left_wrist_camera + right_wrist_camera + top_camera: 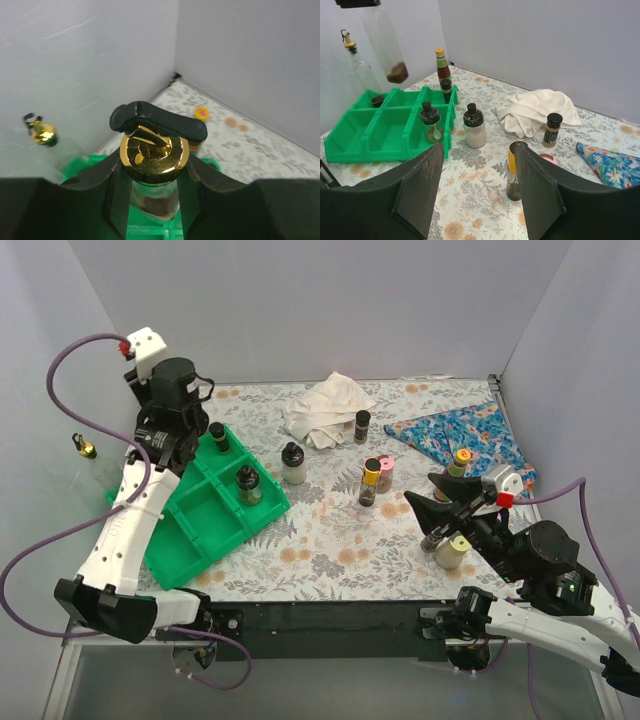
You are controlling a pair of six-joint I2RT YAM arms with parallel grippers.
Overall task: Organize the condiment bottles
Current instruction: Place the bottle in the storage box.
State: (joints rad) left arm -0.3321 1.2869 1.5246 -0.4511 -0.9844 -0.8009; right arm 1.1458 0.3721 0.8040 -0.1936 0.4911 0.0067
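Gold-capped clear glass bottle (155,152) in the air, clamped between the fingers of your left gripper (155,172).
It hangs well above the left side of the green plastic compartment tray (190,540); a black-capped glass jar (247,483) stands in a right-hand compartment. Your right gripper (479,150) is spread wide, holding nothing, over the near right of the floral table (330,550).
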